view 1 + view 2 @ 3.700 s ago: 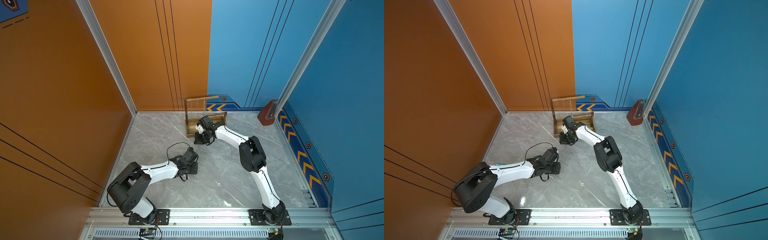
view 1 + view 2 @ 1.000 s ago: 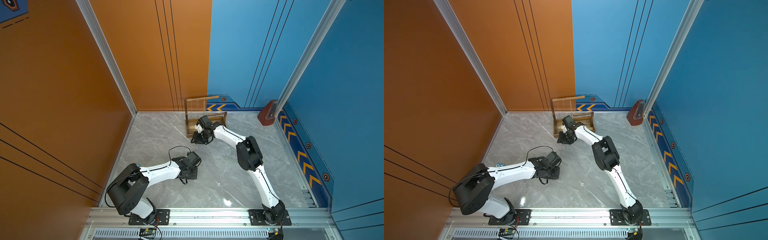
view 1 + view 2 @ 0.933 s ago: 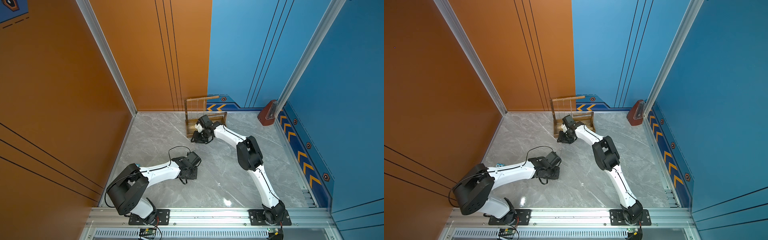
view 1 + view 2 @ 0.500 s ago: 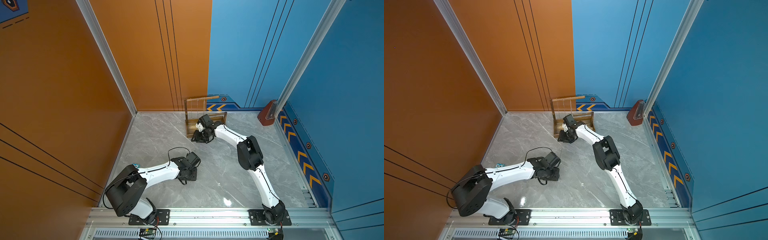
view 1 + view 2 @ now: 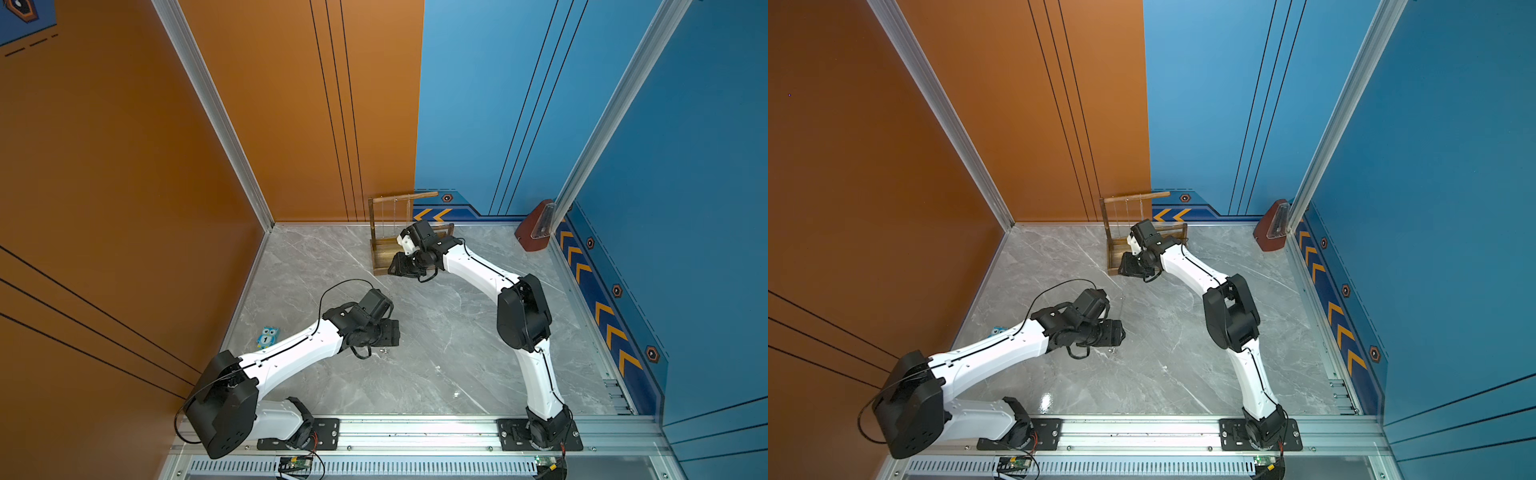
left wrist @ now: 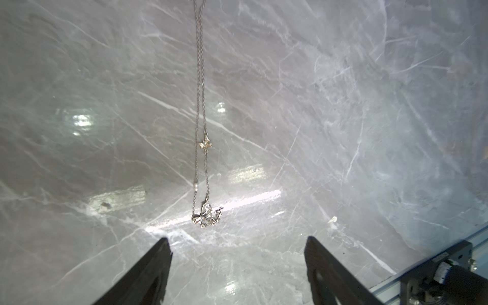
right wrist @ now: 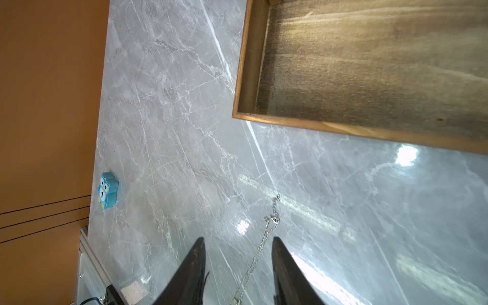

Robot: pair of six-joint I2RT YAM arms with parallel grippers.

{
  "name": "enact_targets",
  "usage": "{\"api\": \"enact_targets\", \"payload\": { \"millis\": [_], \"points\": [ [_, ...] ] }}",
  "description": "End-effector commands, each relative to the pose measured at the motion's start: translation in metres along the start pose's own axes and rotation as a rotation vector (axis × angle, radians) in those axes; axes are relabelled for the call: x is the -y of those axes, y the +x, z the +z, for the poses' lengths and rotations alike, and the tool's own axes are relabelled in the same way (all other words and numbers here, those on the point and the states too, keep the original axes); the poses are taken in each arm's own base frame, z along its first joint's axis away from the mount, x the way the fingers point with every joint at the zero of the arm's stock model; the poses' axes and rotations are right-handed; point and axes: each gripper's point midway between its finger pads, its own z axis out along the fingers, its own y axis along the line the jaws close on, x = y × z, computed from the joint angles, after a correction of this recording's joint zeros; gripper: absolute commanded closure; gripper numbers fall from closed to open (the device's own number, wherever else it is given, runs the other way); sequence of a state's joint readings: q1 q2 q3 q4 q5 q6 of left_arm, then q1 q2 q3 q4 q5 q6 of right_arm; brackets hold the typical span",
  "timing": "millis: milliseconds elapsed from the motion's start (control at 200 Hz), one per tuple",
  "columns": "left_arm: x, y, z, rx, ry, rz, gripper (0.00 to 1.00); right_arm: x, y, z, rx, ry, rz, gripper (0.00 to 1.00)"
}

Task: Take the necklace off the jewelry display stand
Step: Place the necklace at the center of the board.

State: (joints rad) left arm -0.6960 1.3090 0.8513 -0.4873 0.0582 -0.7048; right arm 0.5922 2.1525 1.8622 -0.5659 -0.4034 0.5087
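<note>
Both left jaws are standing wide apart, having just let go, so the necklace [image 6: 207, 217] is lying on the glossy grey-veined surface [image 6: 343, 132], off and in front of the jewelry display stand [image 7: 250, 66]: thin silvery chain, glittering pendant. Near the stand's grainy wooden tray, the right jaws are raised well above the clasp end, parted, not clamping.
</note>
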Motion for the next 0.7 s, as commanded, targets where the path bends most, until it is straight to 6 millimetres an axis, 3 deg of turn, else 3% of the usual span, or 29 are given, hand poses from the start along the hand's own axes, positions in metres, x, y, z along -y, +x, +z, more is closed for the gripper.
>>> {"api": "enact_targets", "payload": {
  "millis": [0, 160, 415, 505, 565, 611, 696],
  "points": [
    [0.004, -0.015, -0.016, 0.017, 0.055, -0.011, 0.2, 0.006, 0.008, -0.024, 0.049, 0.027, -0.024, 0.59],
    [-0.001, -0.031, -0.03, 0.046, 0.103, -0.063, 0.28, 0.015, 0.034, -0.045, 0.066, 0.036, -0.022, 0.69],
    [-0.013, -0.05, -0.053, 0.114, 0.147, -0.118, 0.33, 0.044, 0.068, -0.08, 0.14, 0.075, 0.005, 0.81],
    [-0.015, -0.056, -0.063, 0.141, 0.168, -0.116, 0.21, 0.059, 0.073, -0.101, 0.217, 0.132, 0.011, 0.81],
    [-0.014, -0.061, -0.071, 0.163, 0.187, -0.104, 0.15, 0.075, 0.076, -0.117, 0.281, 0.195, 0.027, 0.75],
    [-0.013, -0.065, -0.078, 0.186, 0.193, -0.086, 0.01, 0.085, 0.078, -0.129, 0.329, 0.228, 0.045, 0.69],
    [-0.01, -0.073, -0.088, 0.223, 0.199, -0.037, 0.02, 0.103, 0.08, -0.153, 0.416, 0.271, 0.082, 0.59]
  ]
}}
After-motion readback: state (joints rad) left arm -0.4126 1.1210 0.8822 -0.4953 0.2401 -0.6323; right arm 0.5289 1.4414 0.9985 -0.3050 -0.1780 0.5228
